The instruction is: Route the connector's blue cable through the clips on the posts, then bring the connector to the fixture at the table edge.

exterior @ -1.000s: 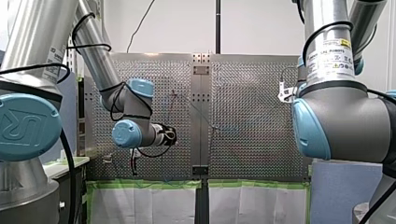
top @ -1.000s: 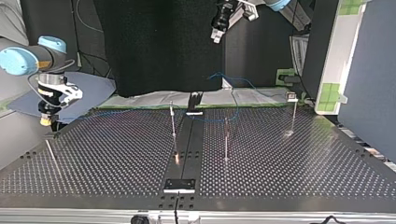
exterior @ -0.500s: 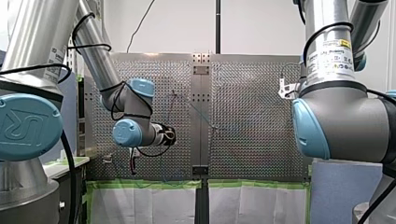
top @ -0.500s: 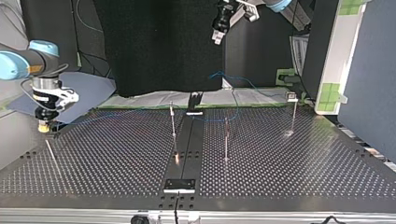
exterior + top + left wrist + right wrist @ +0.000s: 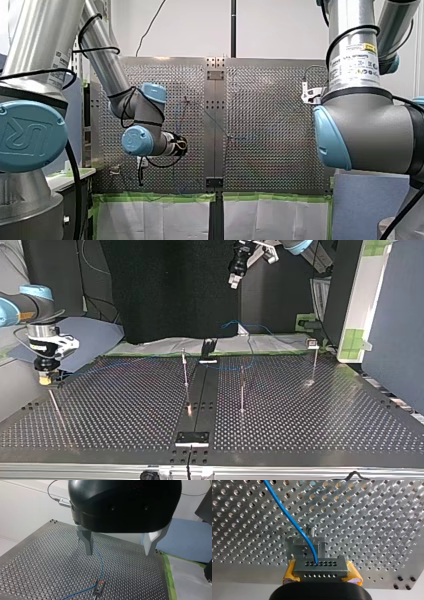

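Right wrist view alone shows the grip: my right gripper (image 5: 322, 575) has its yellow pads (image 5: 290, 573) closed against both ends of the grey connector (image 5: 320, 567). Its blue cable (image 5: 287, 515) rises from the hole row, and the notched metal fixture (image 5: 297, 546) lies just beyond, near the perforated table (image 5: 374, 530) edge. Top view shows only that this gripper sits low at the table's left edge, plus three thin posts (image 5: 185, 370) mid-table and my left gripper (image 5: 235, 277) high above the far edge. Left wrist view shows that gripper's metal fingers (image 5: 86, 540) spread wide, holding nothing, the cable running below.
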Motion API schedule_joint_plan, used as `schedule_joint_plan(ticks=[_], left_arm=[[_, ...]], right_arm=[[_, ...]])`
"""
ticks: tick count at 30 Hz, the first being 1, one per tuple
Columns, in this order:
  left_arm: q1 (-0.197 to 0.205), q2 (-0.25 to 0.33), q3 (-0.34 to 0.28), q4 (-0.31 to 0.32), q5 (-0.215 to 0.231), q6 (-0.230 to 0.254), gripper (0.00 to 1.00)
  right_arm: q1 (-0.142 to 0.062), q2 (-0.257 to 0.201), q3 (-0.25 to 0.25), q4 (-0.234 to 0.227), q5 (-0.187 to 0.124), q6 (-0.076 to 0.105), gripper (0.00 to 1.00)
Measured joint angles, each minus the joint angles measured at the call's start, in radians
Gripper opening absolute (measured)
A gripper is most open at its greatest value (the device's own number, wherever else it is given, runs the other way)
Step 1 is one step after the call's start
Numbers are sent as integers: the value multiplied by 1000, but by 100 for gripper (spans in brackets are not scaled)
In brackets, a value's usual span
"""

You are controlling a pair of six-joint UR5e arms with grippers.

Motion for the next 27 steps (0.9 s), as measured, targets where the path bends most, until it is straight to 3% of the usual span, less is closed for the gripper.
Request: schedule_joint_plan(ticks=[27], left_arm=[[3, 0, 0, -27, -30, 20, 100]], right_arm=[[-54, 15, -8, 46, -225, -3, 0]])
